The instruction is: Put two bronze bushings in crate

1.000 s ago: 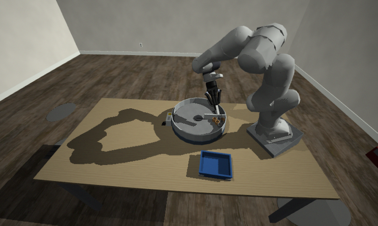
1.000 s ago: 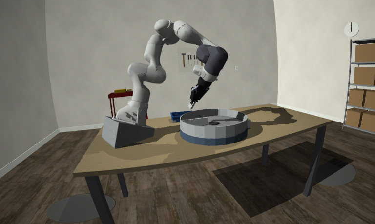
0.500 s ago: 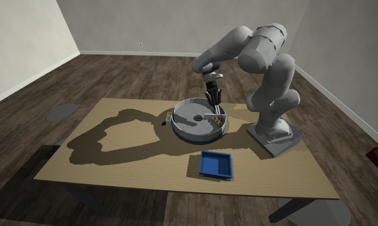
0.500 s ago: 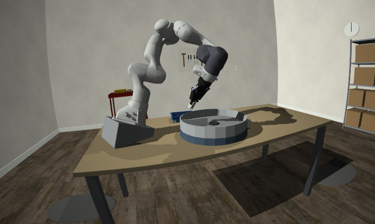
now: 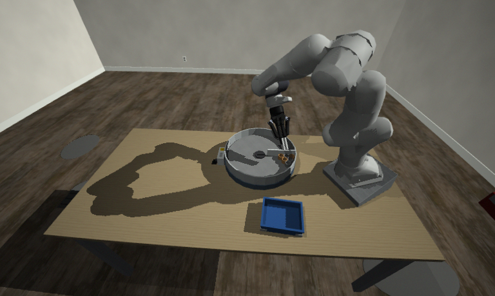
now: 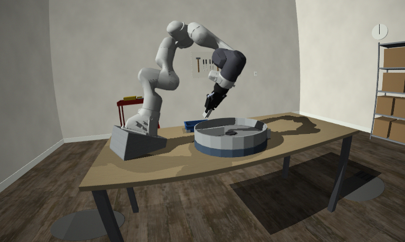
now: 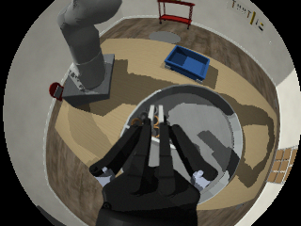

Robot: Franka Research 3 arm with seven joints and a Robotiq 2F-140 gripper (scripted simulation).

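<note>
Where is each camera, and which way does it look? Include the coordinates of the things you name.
Top: high up, past the blue crate (image 5: 281, 231) (image 6: 191, 127) (image 7: 185, 74), looking down at the table; sees arm and gripper (image 5: 284, 144) (image 6: 205, 115) (image 7: 156, 111).
Exterior: across the table, looking over the turning table (image 5: 257, 177) (image 6: 232, 142) (image 7: 238, 137) toward the crate; sees arm and gripper.
Wrist: behind the gripper, looking along its fingers; sees gripper and arm base.
Top and exterior share the whole arm.

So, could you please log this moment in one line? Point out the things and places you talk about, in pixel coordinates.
claw (image 5: 284, 144) (image 6: 206, 113) (image 7: 156, 111): slightly open | crate (image 5: 301, 220) (image 6: 195, 121) (image 7: 189, 51): no bushings | bronze bushings: on turning table
</note>
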